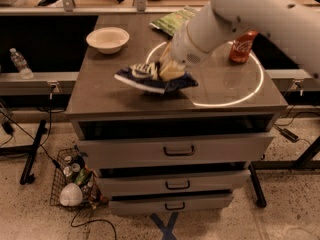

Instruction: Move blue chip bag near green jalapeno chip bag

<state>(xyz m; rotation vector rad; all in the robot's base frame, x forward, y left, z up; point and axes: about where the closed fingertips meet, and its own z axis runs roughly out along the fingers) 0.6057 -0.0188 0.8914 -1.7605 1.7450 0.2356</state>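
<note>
While your gripper (171,70) clamps the blue bag (137,77), its slick foil may slip free short of the green bag (171,22).

pretty dim, warm light. bright ring glare on the tabletop (100,95), gripper (171,70) over the ring's edge clamping the blue chip bag (136,77).

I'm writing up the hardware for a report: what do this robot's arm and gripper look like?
The arm is a thick, smooth, rounded white shell with a few small dark dots, narrowing to a white wrist. No loose cables show. The gripper, at the blue chip bag over the cabinet top, has stubby pale tan jaws.
</note>
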